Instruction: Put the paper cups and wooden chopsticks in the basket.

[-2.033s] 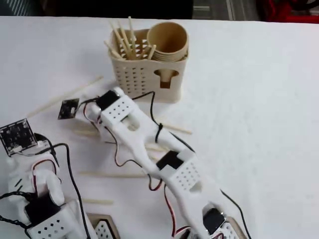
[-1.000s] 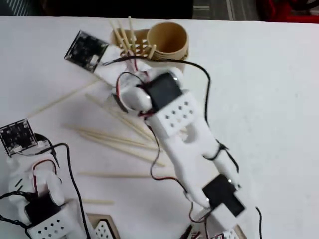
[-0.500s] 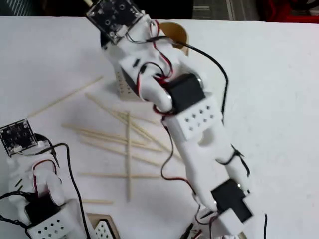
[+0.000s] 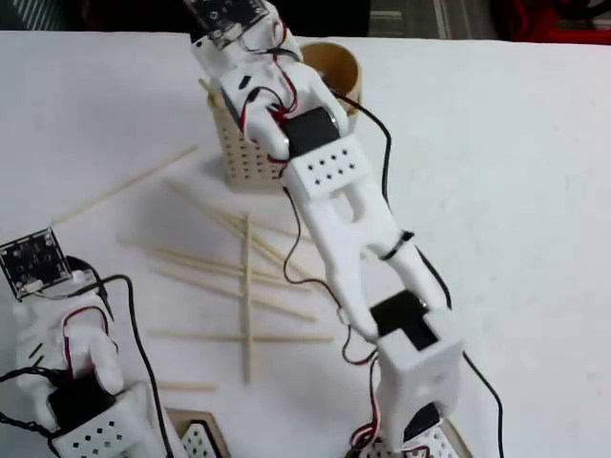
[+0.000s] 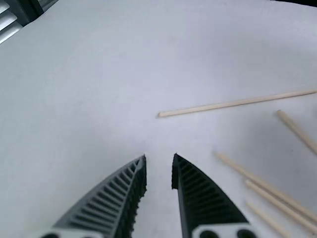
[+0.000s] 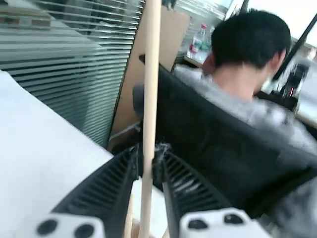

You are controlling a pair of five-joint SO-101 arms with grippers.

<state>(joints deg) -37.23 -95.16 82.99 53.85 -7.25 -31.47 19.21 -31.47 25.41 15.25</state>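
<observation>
The perforated cream basket (image 4: 239, 157) stands at the back of the table, with a tan paper cup (image 4: 339, 65) and some chopsticks in it. My right arm (image 4: 325, 176) stretches from the near edge up over the basket. My right gripper (image 6: 148, 154) is shut on one wooden chopstick (image 6: 150, 74), which stands upright between the jaws. Several loose chopsticks (image 4: 246, 296) lie crossed on the table in front of the basket, and one (image 4: 124, 184) lies apart to the left. My left gripper (image 5: 158, 161) hovers low over bare table, slightly open and holding nothing, a chopstick (image 5: 237, 102) just beyond it.
The left arm (image 4: 72, 358) sits at the near left corner with its camera board (image 4: 33, 260) raised. The right arm's links cross the table's middle above some chopsticks. The table's far edge (image 4: 477, 40) runs just behind the basket. White tabletop spreads to the right.
The right arm has lifted from the table and swung back over the basket with a chopstick, uncovering the loose chopsticks. The left arm has kept still.
</observation>
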